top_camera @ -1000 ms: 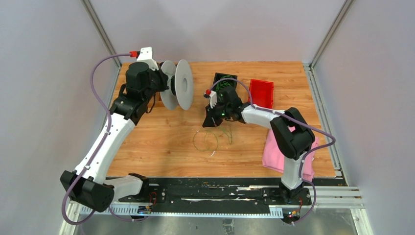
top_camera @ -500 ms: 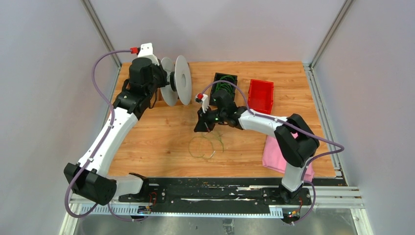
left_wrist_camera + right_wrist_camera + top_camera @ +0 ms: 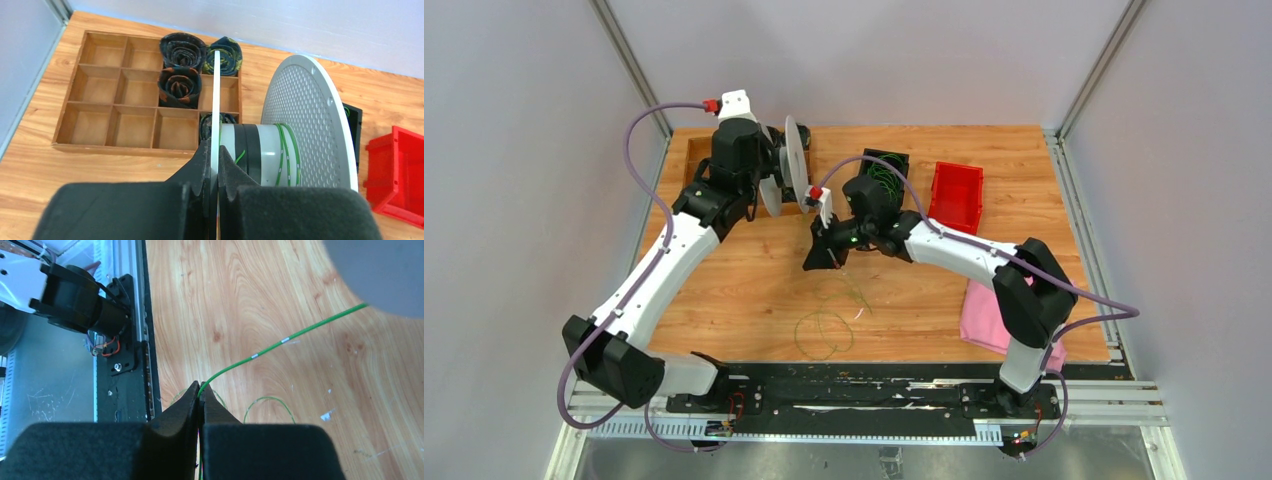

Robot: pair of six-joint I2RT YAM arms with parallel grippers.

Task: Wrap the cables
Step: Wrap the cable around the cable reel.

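My left gripper (image 3: 215,156) (image 3: 776,186) is shut on the thin near flange of the grey spool (image 3: 306,120) (image 3: 795,165), holding it off the table. A few turns of green cable (image 3: 286,150) lie round its hub. To the right of the spool and nearer the front, my right gripper (image 3: 200,393) (image 3: 810,263) is shut on a thin green cable (image 3: 285,340) that runs up and toward the spool. Loose cable loops (image 3: 823,326) (image 3: 270,401) lie on the table below the right gripper.
A wooden compartment tray (image 3: 95,107) (image 3: 692,158) at the back left holds dark rolled bundles (image 3: 181,50). A black bin with green wires (image 3: 882,172) and a red bin (image 3: 955,190) stand at the back. A pink cloth (image 3: 982,312) lies at the right.
The left arm has turned the spool a little. The right gripper has moved left with the cable, and the loose loops have slid toward the front edge.
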